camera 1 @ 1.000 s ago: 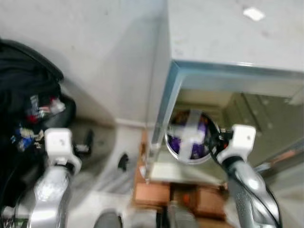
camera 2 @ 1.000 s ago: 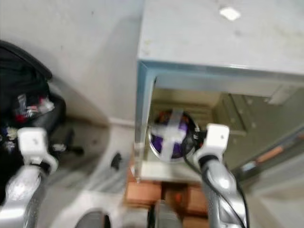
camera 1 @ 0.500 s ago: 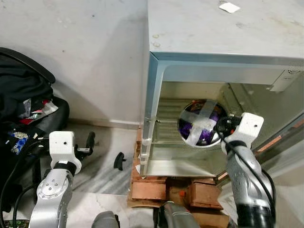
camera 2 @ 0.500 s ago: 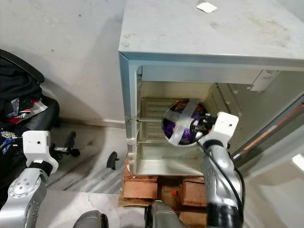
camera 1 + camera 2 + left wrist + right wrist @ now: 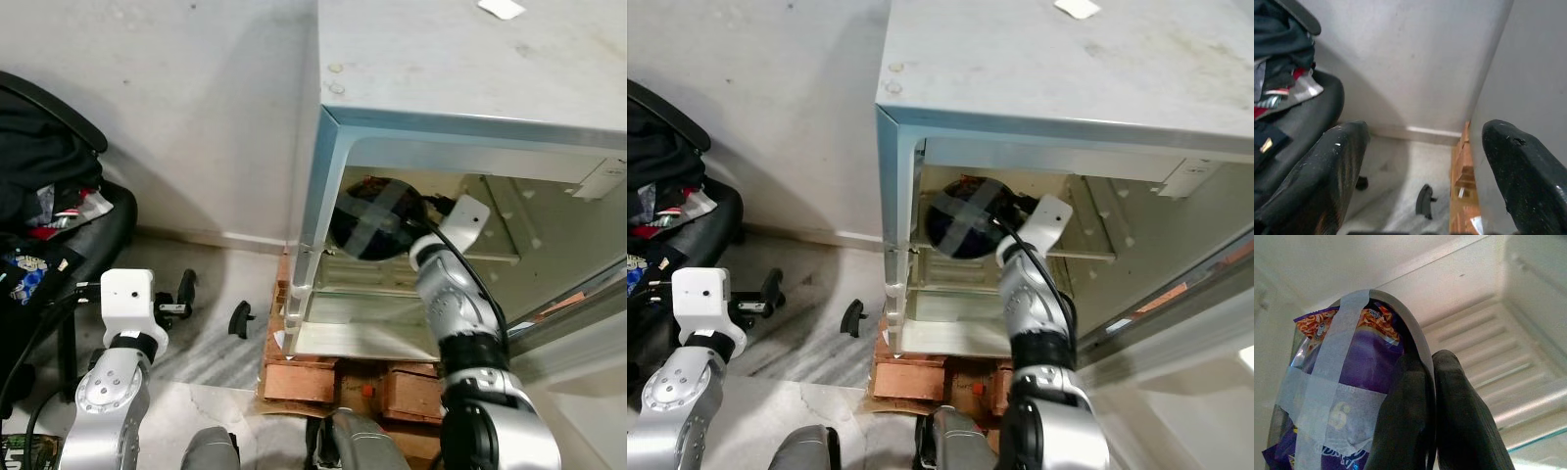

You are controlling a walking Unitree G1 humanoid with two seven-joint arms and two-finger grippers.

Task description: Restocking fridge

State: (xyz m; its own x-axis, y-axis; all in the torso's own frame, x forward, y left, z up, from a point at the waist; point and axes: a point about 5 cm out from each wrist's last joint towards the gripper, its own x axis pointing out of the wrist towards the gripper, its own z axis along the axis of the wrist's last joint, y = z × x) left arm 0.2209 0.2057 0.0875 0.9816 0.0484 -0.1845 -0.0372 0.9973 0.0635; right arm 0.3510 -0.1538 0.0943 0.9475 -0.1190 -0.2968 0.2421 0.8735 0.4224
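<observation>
A small fridge (image 5: 460, 88) stands open in front of me. Inside its upper compartment is a round bowl (image 5: 370, 221) holding a purple snack packet, sealed by a cross of pale tape. My right gripper (image 5: 1430, 363) is shut on the bowl's rim (image 5: 1410, 328), its two black fingers pinched together on the edge, and the right arm (image 5: 453, 294) reaches in through the opening. A ribbed shelf (image 5: 1498, 382) lies below the bowl. My left gripper (image 5: 1420, 142) hangs open and idle beside the fridge's left wall, over the floor.
A black chair (image 5: 59, 225) piled with clothes stands at the left. A small black piece (image 5: 238, 318) lies on the floor near the fridge's corner. Bricks (image 5: 323, 377) prop the fridge up. Its open door (image 5: 578, 308) juts out at the right.
My right arm has carried the bowl deeper and to the left in the fridge, into the shade of the upper compartment. The head view has shifted. The left arm stays put.
</observation>
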